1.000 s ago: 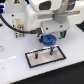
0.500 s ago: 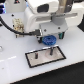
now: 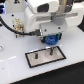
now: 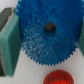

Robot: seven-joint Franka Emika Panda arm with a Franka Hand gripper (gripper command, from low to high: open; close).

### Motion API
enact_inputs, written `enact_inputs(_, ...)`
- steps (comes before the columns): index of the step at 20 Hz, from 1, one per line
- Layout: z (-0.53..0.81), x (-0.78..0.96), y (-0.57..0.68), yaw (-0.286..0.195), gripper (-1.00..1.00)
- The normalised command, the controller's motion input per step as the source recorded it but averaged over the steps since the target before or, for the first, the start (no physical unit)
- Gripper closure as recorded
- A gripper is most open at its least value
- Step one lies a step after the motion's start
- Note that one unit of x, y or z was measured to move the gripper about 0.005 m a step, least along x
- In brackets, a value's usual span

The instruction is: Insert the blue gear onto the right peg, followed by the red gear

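Observation:
The blue gear (image 4: 45,35) fills the wrist view, a wide toothed disc with a dark centre hole. My gripper (image 4: 46,44) is shut on it, and a green finger pad (image 4: 9,42) presses against its rim. In the exterior view the blue gear (image 3: 50,40) sits on the tabletop under the gripper (image 3: 50,37), just behind the black-bordered pale plate (image 3: 34,62). The right peg (image 3: 50,50) stands as a thin dark post in front of the gear. The red gear (image 4: 56,78) lies on the white surface beyond the blue gear's edge in the wrist view; I cannot make it out in the exterior view.
A shorter dark post (image 3: 36,56) stands on the plate toward the exterior view's left. The white arm body (image 3: 42,17) and its cables crowd the space above the plate. The plate lies on a white tabletop (image 3: 15,72).
The gripper and the blue gear have stayed behind the plate with only a slight shift; the plate and its posts have not moved.

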Motion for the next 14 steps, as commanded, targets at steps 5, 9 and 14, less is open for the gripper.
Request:
enact_inputs(5,0.37,0.16,-0.03,0.0,1.0)
enact_inputs(9,0.43,0.29,-0.1,0.0,1.0)
enact_inputs(14,0.41,0.33,-0.11,0.0,1.0)
